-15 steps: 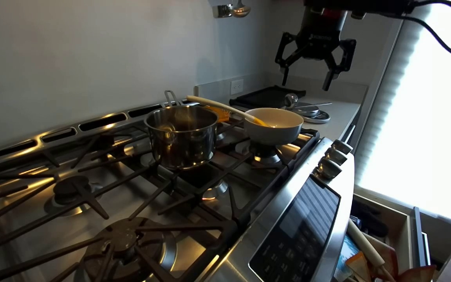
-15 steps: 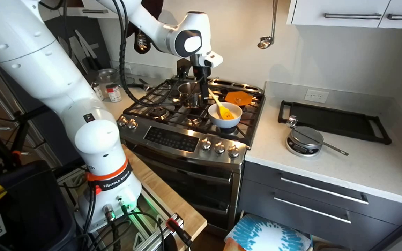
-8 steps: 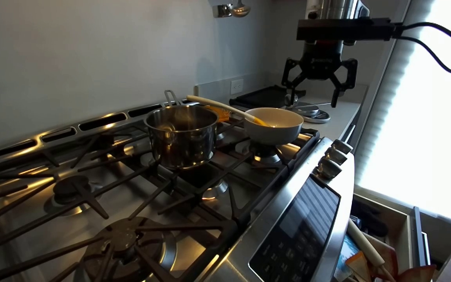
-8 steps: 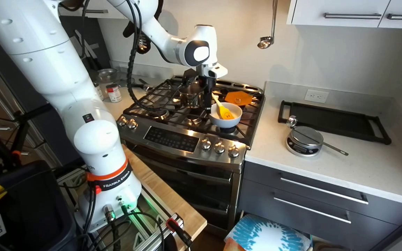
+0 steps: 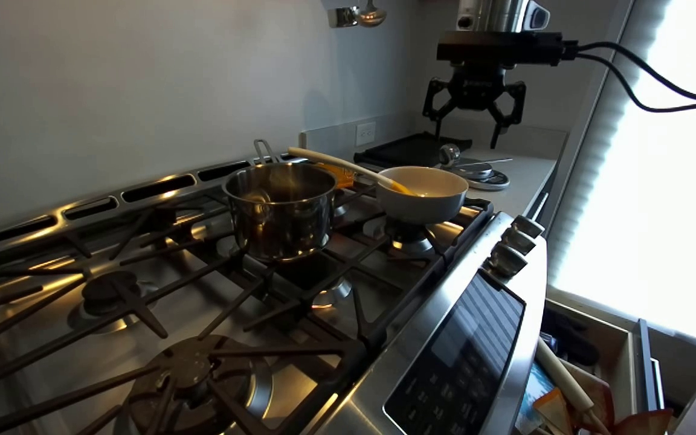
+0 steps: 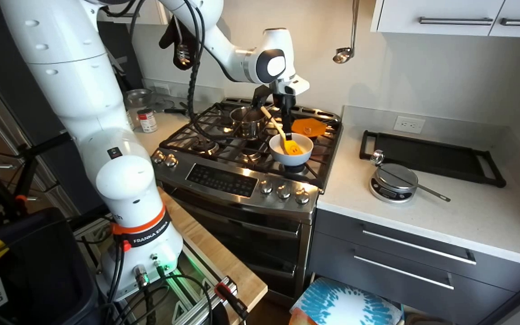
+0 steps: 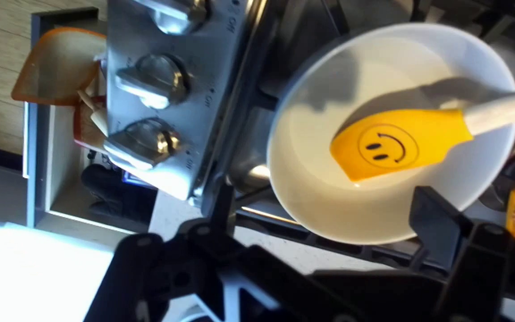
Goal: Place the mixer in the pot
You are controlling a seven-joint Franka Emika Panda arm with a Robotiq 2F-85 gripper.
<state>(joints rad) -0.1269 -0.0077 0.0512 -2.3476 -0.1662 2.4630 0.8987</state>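
The mixer is a spatula with a yellow smiley head and a pale slim handle. Its head lies in the white bowl, and its handle leans over the rim toward the pot's side. The head shows large in the wrist view. The steel pot stands on the burners beside the bowl; it is partly behind the arm in an exterior view. My gripper is open and empty, pointing down above the bowl. In the wrist view my gripper has its fingers wide apart, below the mixer's head in the picture, not touching it.
An orange mat lies on the stove behind the bowl. A black tray and a scale with a ladle on it are on the counter. Stove knobs line the front edge, above an open drawer.
My gripper has come down, then moved sideways from near the pot to over the bowl. It stays open. The mixer, bowl and pot have not moved.
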